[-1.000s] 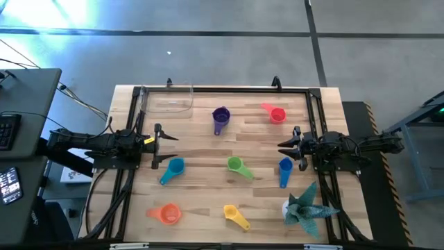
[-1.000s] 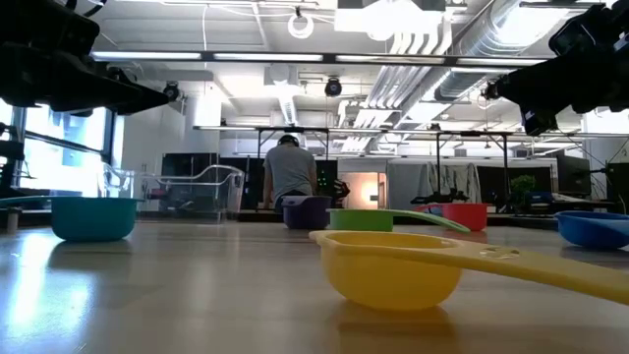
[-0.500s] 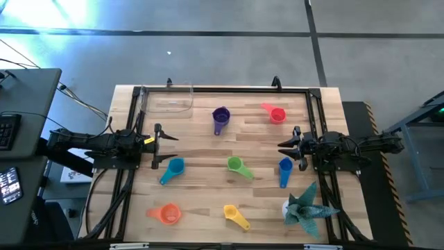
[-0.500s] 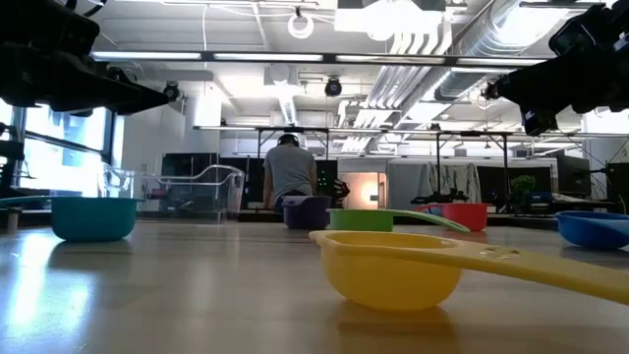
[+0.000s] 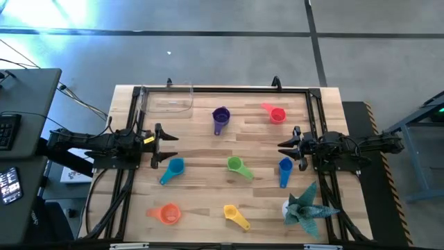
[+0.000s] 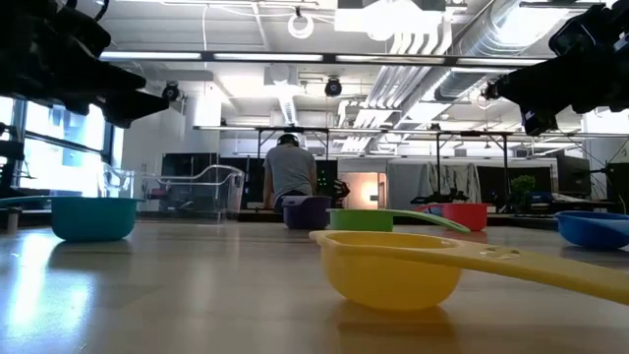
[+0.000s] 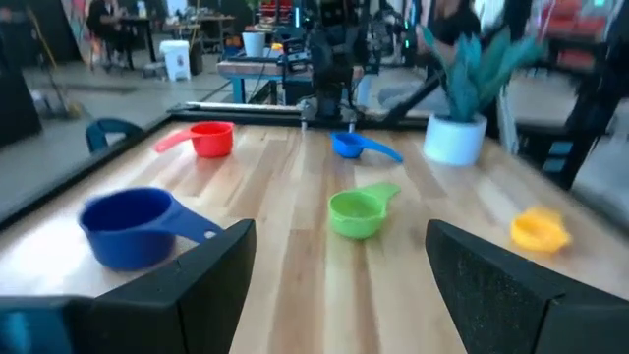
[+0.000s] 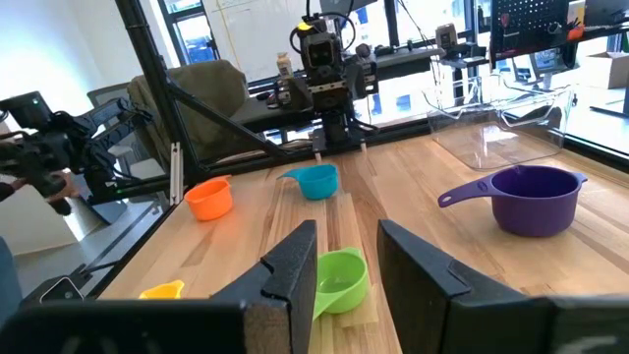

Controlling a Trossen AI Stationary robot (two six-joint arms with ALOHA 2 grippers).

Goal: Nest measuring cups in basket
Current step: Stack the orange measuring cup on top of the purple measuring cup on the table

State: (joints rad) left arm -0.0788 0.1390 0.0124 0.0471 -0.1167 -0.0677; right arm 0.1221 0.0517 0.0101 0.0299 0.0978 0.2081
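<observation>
Seven measuring cups lie apart on the wooden table: purple (image 5: 220, 117), red (image 5: 275, 113), light blue (image 5: 173, 169), green (image 5: 236, 165), dark blue (image 5: 285, 169), orange (image 5: 166, 213) and yellow (image 5: 234, 214). Each rests on its base. The clear basket (image 5: 166, 101) stands at the far left corner and holds nothing. My left gripper (image 5: 165, 146) hovers open at the left side, just beyond the light blue cup. My right gripper (image 5: 283, 148) hovers open at the right side, just beyond the dark blue cup. The right wrist view shows the green cup (image 8: 339, 280) ahead of the fingers.
A teal spiky plant figure (image 5: 304, 207) in a white pot stands at the near right corner, close to the dark blue cup. A black frame runs around the table edge (image 5: 222, 89). A person (image 6: 290, 172) stands in the room beyond the table.
My left gripper has turned slightly in place, and its outline in the low view has changed. Its fingers stay apart. The cups, the basket and my right arm have kept still.
</observation>
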